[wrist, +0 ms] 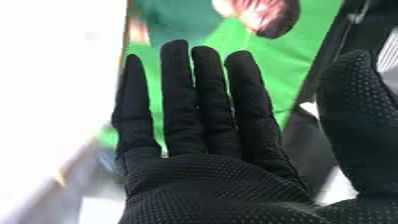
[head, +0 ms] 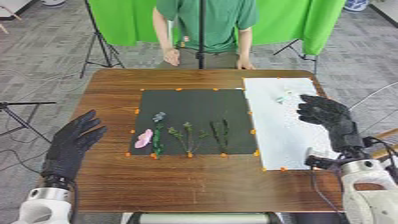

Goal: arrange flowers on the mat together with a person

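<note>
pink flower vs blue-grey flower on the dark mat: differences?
Shape: the pink flower is a short, broad piece; the blue-grey flower is a small head on a long green stem.
Place: the pink flower lies nearer the left edge; the blue-grey flower's head sits farther from the robot.
Both lie on the dark mat.

Left hand (head: 67,147) and right hand (head: 330,114) are well apart — fingers (wrist: 182,110) extended — a white arm (head: 367,197) behind each hand.

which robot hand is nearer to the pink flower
Left. The left robot hand is off to the left of the pink flower; the right robot hand is much farther off to its right, beyond the dark mat.
</note>
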`<state>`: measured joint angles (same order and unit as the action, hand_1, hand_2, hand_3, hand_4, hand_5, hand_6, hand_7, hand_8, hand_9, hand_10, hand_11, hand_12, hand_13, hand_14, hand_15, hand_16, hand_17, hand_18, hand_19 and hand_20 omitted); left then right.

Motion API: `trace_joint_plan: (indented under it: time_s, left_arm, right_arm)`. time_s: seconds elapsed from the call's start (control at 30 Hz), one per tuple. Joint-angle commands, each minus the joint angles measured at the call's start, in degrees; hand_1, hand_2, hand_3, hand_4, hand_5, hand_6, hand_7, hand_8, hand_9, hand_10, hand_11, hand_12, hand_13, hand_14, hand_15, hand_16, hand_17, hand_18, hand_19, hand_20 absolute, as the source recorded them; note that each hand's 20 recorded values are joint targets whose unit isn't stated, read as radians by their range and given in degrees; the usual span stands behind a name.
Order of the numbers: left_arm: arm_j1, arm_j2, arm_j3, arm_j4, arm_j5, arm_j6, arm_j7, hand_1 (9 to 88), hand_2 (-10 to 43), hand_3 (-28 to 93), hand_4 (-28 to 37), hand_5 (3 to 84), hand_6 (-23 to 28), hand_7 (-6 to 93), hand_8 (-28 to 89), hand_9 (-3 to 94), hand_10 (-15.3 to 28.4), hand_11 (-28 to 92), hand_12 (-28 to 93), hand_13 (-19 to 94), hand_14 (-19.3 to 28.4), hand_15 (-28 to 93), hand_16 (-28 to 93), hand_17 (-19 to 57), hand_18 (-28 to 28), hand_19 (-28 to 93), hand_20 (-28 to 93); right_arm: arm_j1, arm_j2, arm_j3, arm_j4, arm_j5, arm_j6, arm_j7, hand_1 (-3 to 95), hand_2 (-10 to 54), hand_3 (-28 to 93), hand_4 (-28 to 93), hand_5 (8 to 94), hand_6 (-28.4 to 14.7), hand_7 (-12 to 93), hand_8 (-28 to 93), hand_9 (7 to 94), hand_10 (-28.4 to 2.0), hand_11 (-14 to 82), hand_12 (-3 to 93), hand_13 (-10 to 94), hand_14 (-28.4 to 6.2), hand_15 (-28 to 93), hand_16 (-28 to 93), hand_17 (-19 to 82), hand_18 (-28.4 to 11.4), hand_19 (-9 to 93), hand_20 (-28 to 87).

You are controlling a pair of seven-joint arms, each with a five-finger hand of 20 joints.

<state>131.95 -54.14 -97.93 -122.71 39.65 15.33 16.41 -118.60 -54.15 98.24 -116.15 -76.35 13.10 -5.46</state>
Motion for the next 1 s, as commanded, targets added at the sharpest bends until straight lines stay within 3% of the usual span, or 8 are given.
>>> trace_joint_plan:
  time_s: [0.03,0.13,0.33,1.0]
  left_arm:
    - [1.5,0.13,-0.04,-0.36,-0.22,1.11,0.26,28.4,4.0,69,-25.3,40.6,4.3,16.8,-8,33.8,14.1,28,14,32,17.7,34,-2,-2.8,23.2,51,5]
    - [1.7,0.45,-0.38,-0.40,-0.31,1.41,0.49,28.4,4.0,69,-25.2,40.6,4.2,16.9,-8,33.8,14.1,28,14,32,17.7,35,-2,-2.8,23.2,51,5]
    - [1.3,1.10,-0.27,-0.28,-0.14,1.16,0.38,28.4,4.0,69,-25.3,40.5,4.2,16.7,-8,33.8,14.0,28,14,32,17.7,35,-2,-2.8,23.1,50,5]
    - [1.2,1.85,-0.42,-0.19,-0.12,0.70,0.05,28.4,4.0,69,-25.4,40.6,4.3,16.7,-8,33.8,14.0,28,14,32,17.8,35,-2,-2.8,23.1,51,5]
  right_arm:
    - [5.5,15.0,-4.3,4.9,-47.8,11.7,18.9,26.3,-5.4,85,-27,45.7,-1.9,25,-14,47.1,-11.9,20.6,22.9,42,-9.5,31,24,16,-19.7,51,26]
    - [6.1,17.6,-5.7,7.4,-52.9,11.1,20.8,28.2,-9.3,86,-28,44.4,-0.2,31,-16,46.1,-9.5,22.4,23.1,42,-7.5,34,23,18,-18.1,52,27]
    - [11.2,22.4,-12.9,13.7,-58.0,10.5,25.4,29.5,-9.5,86,-28,43.7,1.3,34,-18,45.9,-8.1,24.8,23.8,42,-6.1,38,24,18,-16.9,54,28]
    - [24.7,26.5,-30.2,24.3,-60.7,3.3,31.2,34.5,-9.5,87,-28,48.6,4.8,40,-21,51.2,-6.2,31.8,24.7,46,-4.6,44,22,19,-15.3,54,29]
